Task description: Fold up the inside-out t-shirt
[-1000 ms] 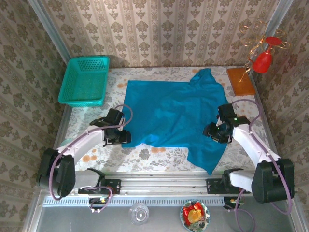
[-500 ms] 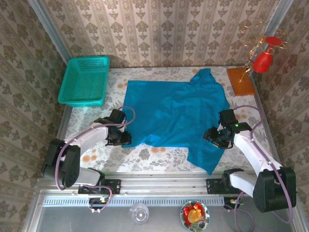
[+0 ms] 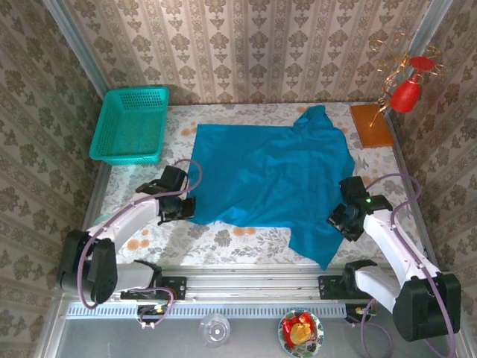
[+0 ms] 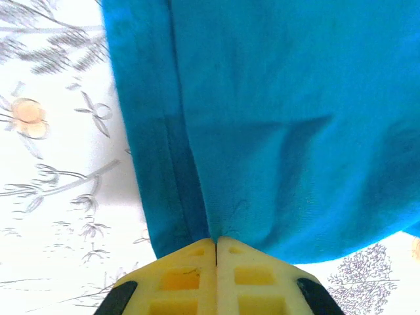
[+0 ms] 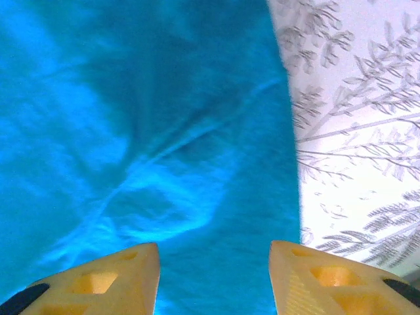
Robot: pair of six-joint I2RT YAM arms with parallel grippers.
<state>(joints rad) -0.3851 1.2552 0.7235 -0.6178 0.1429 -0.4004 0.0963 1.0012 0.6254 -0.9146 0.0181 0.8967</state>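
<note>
T-shirt (image 3: 272, 175) lies spread on the table (image 3: 246, 239), long axis left-right, between the arms; left gripper (image 4: 216, 241) is clamped on its near-left hem, and right gripper (image 5: 213, 256) hangs open over its near-right edge.

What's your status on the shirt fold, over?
Left gripper shut on near-left hem of the plain teal-blue cotton t-shirt. Right gripper open over its right edge. Shirt spread out, unfolded. Teal-green plastic mesh basket sits clear, far left.
</note>
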